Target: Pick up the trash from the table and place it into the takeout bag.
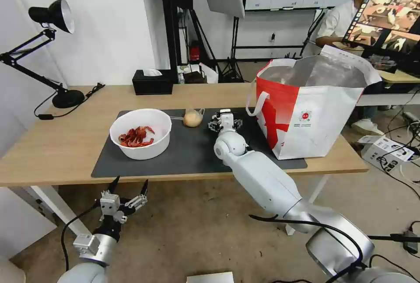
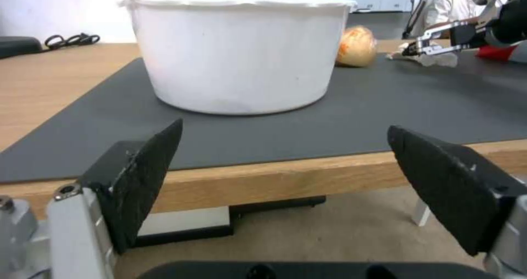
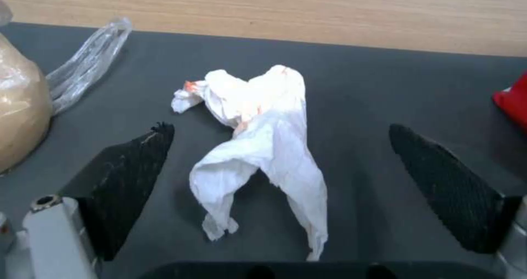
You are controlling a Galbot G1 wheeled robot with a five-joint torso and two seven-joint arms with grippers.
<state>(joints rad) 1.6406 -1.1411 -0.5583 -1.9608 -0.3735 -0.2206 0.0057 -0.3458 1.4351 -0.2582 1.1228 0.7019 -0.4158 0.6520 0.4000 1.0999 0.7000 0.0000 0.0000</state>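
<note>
On the dark mat [image 1: 192,154] of the table [image 1: 57,143] stands a white bowl [image 1: 140,133] [image 2: 236,52] holding red crayfish shells [image 1: 136,137]. Beside it lies a small clear bag with a yellowish lump [image 1: 192,118] [image 3: 22,106]. My right gripper [image 1: 225,120] [image 3: 280,127] is open, low over the mat, its fingers on either side of the crumpled white tissue [image 3: 258,147] without touching it. The takeout bag [image 1: 313,112] stands open to the right of that gripper. My left gripper [image 1: 129,189] [image 2: 285,126] hangs open below the table's front edge, facing the bowl.
A black tissue box [image 1: 152,82] sits at the table's far edge and a black desk lamp [image 1: 57,55] at its far left. A monitor [image 1: 387,16] and cables stand behind the bag. A small carton [image 1: 385,149] lies on the floor at right.
</note>
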